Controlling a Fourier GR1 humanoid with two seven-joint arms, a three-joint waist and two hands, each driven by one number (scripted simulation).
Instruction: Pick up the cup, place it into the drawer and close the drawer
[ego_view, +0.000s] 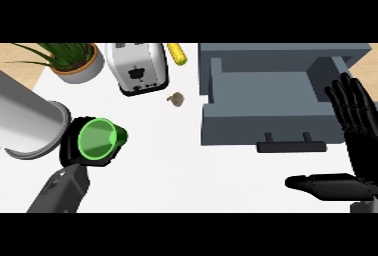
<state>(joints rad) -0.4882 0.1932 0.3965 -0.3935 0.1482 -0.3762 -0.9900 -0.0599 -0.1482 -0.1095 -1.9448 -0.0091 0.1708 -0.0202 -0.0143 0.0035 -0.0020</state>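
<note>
Gripping green cup (100, 140) w/ left hand (68, 150), fingers curled round it, at table's (199, 175) left, well apart from open drawer (258, 92). Resting right hand (362, 140) by right edge, fingers straight, nothing held.

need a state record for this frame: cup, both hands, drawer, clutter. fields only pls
cup: round green cup, mouth toward the camera, left of the drawer, not in it
left hand: black left hand, curled round the cup
right hand: black right hand, open, resting at the view's right edge, fingers up
drawer: grey box drawer, open, nothing seen inside; black bar handle faces the robot
clutter: silver toaster; potted green plant; yellow corn cob; small brown lump; large grey cylinder
</note>
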